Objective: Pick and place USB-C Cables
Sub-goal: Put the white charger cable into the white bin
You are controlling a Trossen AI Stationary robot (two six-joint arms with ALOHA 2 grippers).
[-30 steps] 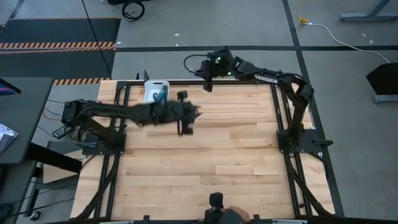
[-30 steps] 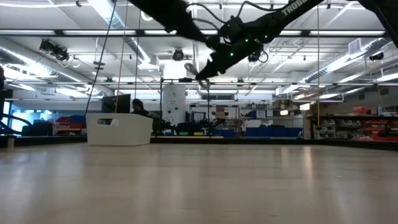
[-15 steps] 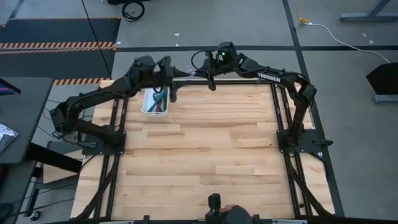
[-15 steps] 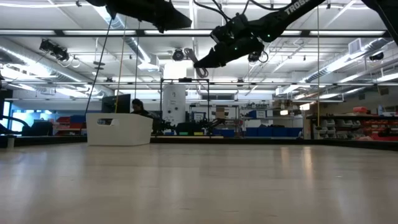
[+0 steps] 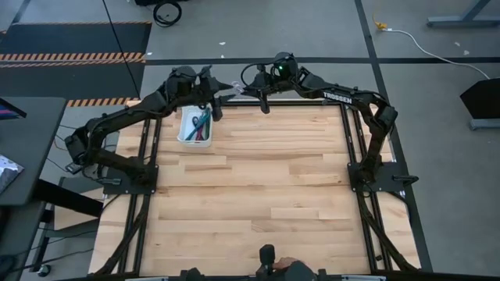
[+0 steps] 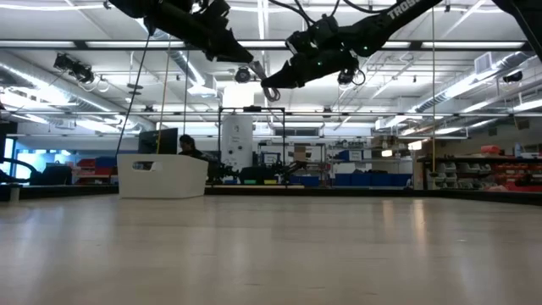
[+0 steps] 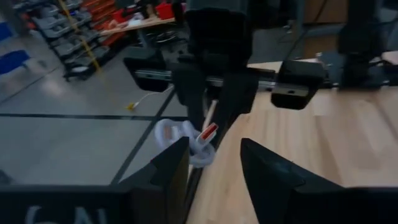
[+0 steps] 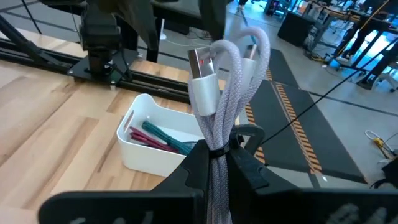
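My right gripper is shut on the pale lilac-grey USB-C cable bundle, high over the table's far edge. My left gripper is open and hangs just left of it, above the white bin. Its fingers point at the bundle, which lies just ahead of them; I see no touch. Magenta, teal and dark green bundles lie in the bin, which rests on the table's far left part. The purple bundle does not show. My right gripper pinches the lilac-grey bundle between its two fingers at the tied end. The folded strands and the white connectors stick out beyond the fingertips. The bundle is lifted clear, in the air over the table's far edge.
The white bin stands near the far left corner. The rest of the wooden tabletop is bare. Black frame rails run along both sides. A person sits far off in the room.
My left arm has swung from over the table's middle toward the far edge, rising above the bin and ending close beside the right gripper. My right gripper has kept the lilac-grey bundle and risen slightly.
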